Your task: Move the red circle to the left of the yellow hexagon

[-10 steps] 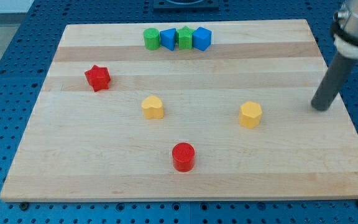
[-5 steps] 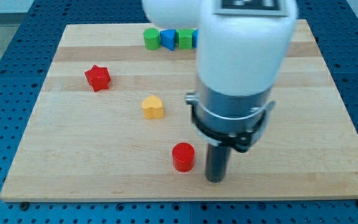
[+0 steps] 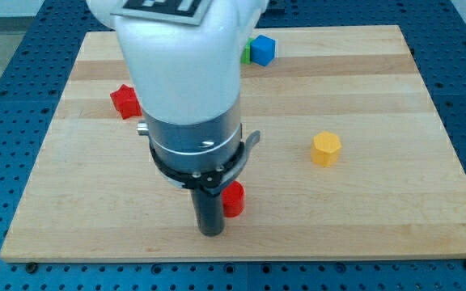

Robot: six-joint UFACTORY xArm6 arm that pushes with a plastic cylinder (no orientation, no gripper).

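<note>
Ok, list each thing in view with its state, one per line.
my tip: down on the board, at the red circle's left edge, apparently touching.
red circle: partly hidden behind the rod.
yellow hexagon: in the open, nothing touching it.
red star: partly hidden by the arm.
blue block: beside a green block that is mostly hidden.

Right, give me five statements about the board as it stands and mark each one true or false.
1. My tip sits on the view's left of the red circle. True.
2. The yellow hexagon lies on the view's right of the red circle. True.
3. The red circle already touches the yellow hexagon. False: bare board separates them.
4. The arm hides every blue block. False: one blue block shows near the view's top.
5. The red star is fully visible. False: the arm covers part of it.
</note>
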